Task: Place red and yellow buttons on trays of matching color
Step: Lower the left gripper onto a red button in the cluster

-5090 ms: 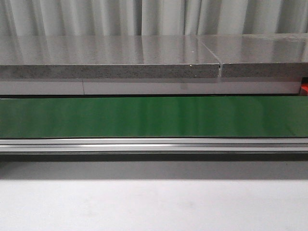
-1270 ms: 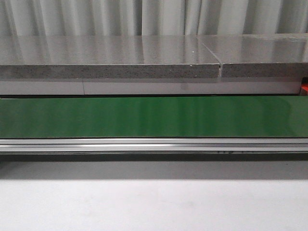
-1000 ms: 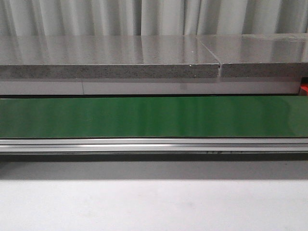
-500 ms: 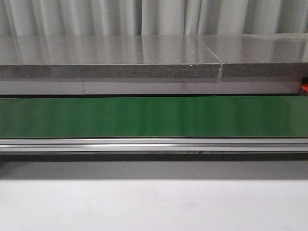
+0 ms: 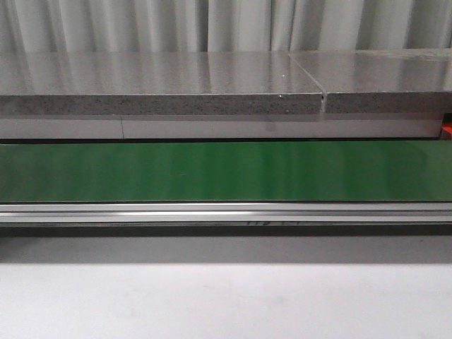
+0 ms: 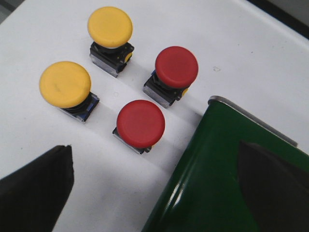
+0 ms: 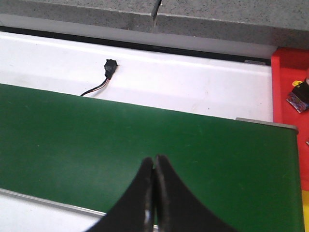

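left gripper spread wide, right gripper closed, empty

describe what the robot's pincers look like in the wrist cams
Only fingertips show. The left pincer has two broad, matte black fingers with a faint woven, carbon-like texture and blunt angled ends. The right pincer shows two smooth black fingers tapering to narrow rounded tips. No cables, markings or arm links are visible on either.

no readable text anywhere
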